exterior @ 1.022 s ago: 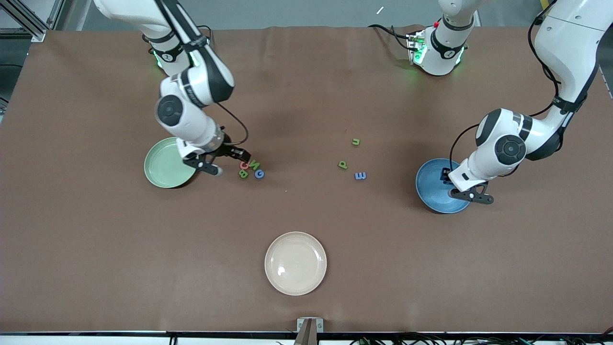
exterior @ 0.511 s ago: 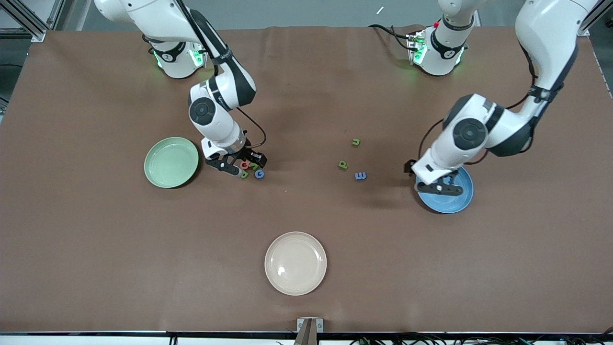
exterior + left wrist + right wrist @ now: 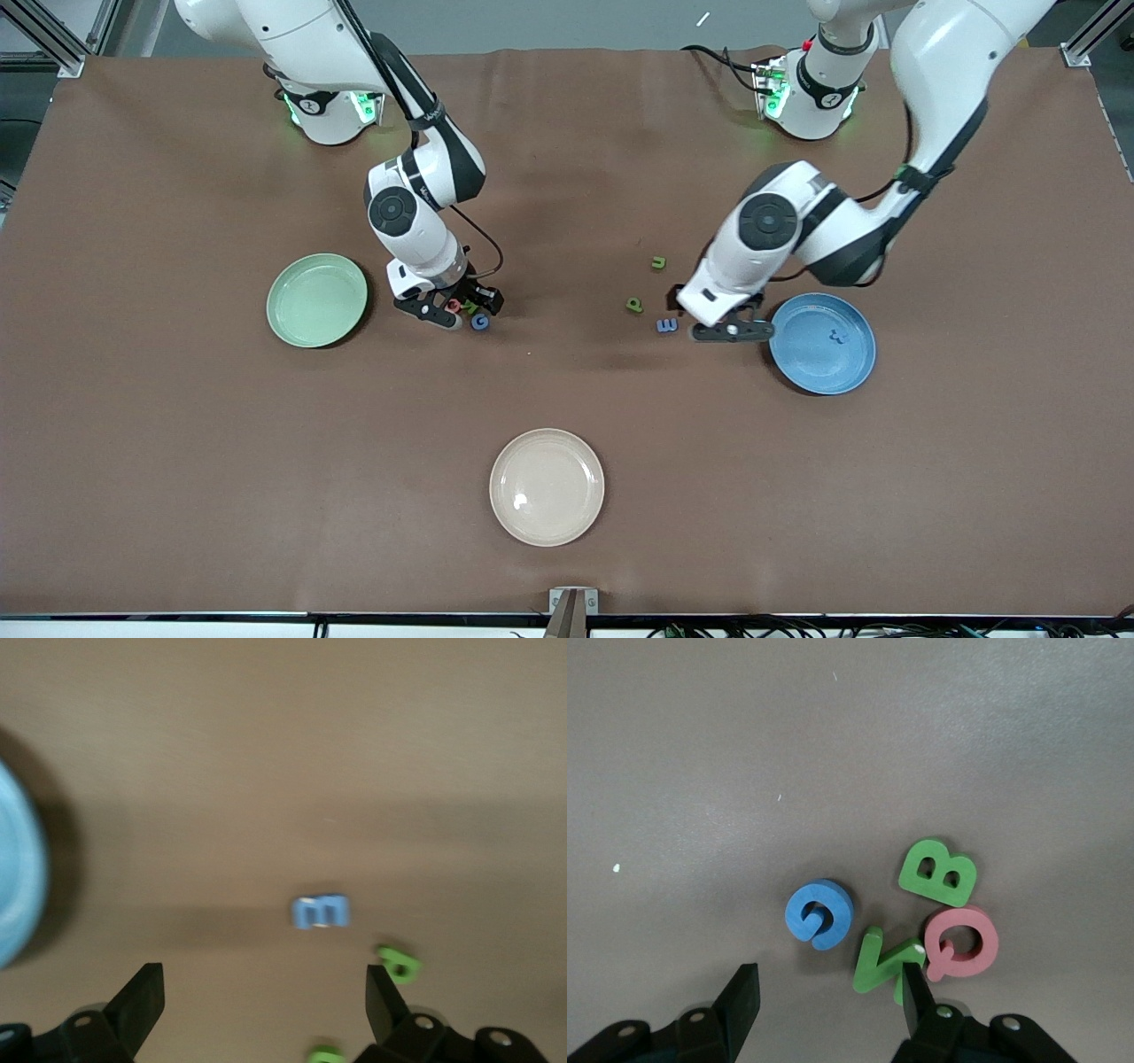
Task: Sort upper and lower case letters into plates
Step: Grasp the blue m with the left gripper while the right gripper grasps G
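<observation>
Brown table (image 3: 177, 443): green plate (image 3: 316, 299) and blue plate (image 3: 822, 343) at opposite ends. Right gripper (image 3: 824, 1001), fingers apart, over the G, N, B, Q cluster (image 3: 917, 921). Left gripper (image 3: 266, 1001), fingers apart, over the blue letter (image 3: 321, 912), likely for pickup.

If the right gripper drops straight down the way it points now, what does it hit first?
Probably the green N, which lies partly between the open right gripper fingers, touching the pink Q. The blue G is close too; depth is unclear.
</observation>
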### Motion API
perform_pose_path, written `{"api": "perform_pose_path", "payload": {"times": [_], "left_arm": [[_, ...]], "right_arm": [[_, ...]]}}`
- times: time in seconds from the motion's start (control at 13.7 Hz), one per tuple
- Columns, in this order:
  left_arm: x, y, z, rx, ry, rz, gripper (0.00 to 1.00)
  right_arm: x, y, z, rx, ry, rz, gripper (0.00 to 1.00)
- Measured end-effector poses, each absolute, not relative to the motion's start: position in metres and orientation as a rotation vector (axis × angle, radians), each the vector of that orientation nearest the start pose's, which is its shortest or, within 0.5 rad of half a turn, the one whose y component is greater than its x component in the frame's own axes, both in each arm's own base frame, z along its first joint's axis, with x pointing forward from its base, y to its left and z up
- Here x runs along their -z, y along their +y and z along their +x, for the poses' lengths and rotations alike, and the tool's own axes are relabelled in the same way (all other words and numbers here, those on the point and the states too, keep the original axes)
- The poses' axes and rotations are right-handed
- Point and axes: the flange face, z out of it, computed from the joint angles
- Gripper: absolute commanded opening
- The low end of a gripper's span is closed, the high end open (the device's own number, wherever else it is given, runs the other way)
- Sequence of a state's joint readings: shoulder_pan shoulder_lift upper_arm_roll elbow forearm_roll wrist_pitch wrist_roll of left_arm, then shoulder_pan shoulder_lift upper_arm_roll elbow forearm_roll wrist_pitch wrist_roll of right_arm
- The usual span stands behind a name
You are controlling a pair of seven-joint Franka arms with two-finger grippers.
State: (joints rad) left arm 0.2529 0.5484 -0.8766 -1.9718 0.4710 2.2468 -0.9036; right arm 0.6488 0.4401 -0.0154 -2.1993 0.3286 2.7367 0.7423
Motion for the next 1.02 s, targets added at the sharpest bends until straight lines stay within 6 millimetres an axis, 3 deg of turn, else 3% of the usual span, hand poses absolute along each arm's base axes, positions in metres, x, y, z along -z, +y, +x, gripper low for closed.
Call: {"api": "perform_pose_path", "payload": {"times": [0.22,0.44,0.73,1.02], "left_arm": [[-0.255,-0.361,0.502,-0.116,-0.142,-3.148,1.00],[-0.225,-0.378,0.492,-0.110,-0.178,-3.097,1.00],[-0.200,-0.369,0.498,-0.052,-0.180,-3.081,1.00],[-0.187,-0.362,0.505,-0.035,-0.201,-3.110,0.99]], "right_arm": [[-0.183,0.326,0.459,-0.006,0.584,-2.932,0.66],[-0.184,0.328,0.458,0.010,0.575,-2.943,0.66],[-0.185,0.331,0.461,0.013,0.645,-2.924,0.66],[-0.186,0.348,0.461,0.016,0.726,-2.895,0.66]]}}
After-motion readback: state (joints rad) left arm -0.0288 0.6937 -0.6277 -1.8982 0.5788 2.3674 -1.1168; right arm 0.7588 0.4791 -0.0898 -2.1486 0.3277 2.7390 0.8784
